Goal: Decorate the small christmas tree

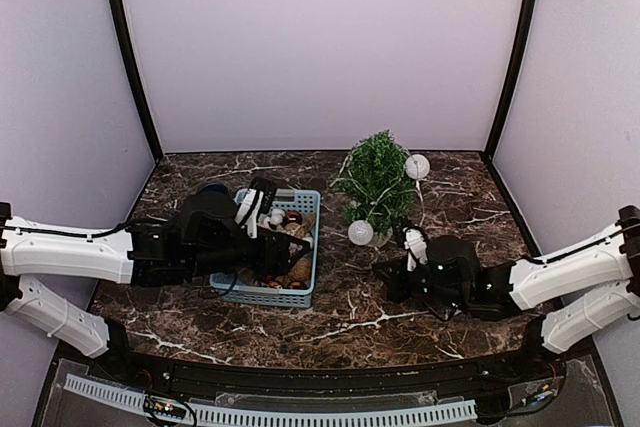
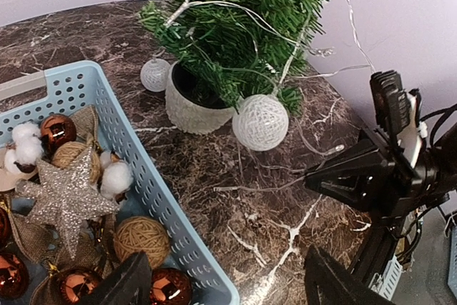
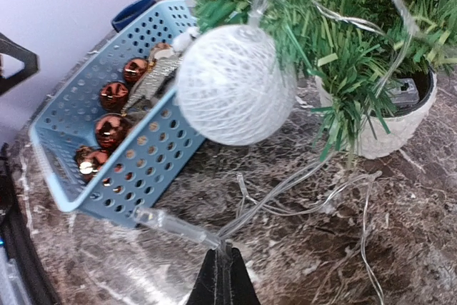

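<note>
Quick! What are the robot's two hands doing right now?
Left gripper: open, holding nothing.
Right gripper: shut on the light string.

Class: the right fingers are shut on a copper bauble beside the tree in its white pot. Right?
No: the right fingers are shut on the clear light-string wire, not a copper bauble, beside the small christmas tree in its white pot. The right wrist view shows it.
</note>
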`<act>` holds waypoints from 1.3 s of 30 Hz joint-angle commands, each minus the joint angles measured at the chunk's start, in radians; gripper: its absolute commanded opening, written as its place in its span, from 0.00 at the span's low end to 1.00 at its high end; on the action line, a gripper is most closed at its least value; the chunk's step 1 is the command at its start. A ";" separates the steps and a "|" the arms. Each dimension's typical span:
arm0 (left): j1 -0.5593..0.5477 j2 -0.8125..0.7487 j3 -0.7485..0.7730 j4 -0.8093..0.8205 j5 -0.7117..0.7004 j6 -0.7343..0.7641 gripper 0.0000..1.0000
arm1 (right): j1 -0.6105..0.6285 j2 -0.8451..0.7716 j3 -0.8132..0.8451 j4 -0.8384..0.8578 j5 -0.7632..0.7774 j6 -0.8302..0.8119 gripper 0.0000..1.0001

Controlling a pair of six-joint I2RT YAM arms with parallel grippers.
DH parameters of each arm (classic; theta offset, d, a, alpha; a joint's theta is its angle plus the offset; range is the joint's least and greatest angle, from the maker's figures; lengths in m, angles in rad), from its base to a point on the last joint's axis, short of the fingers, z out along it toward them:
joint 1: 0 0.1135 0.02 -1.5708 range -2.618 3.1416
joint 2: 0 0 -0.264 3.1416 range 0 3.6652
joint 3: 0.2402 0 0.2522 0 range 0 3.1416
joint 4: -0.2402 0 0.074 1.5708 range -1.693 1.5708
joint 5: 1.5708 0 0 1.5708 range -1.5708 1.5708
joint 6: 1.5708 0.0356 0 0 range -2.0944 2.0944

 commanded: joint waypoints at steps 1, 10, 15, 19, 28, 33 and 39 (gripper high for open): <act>-0.027 0.027 -0.008 0.105 0.079 0.111 0.76 | 0.020 -0.159 -0.036 -0.087 -0.103 0.104 0.00; -0.103 0.200 0.146 0.167 0.245 0.282 0.80 | 0.022 -0.386 0.002 -0.207 -0.321 0.205 0.00; -0.127 0.303 0.246 0.162 0.304 0.335 0.82 | 0.022 -0.453 0.047 -0.254 -0.365 0.214 0.00; -0.135 0.341 0.283 0.152 0.325 0.359 0.83 | 0.021 -0.448 0.101 -0.289 -0.381 0.198 0.00; -0.136 0.364 0.317 0.077 0.274 0.386 0.47 | 0.022 -0.416 0.153 -0.313 -0.395 0.178 0.00; -0.136 0.325 0.308 0.070 0.237 0.372 0.07 | 0.022 -0.409 0.169 -0.327 -0.367 0.169 0.00; -0.133 0.230 0.276 0.019 0.150 0.249 0.00 | 0.022 -0.429 0.173 -0.396 -0.325 0.150 0.40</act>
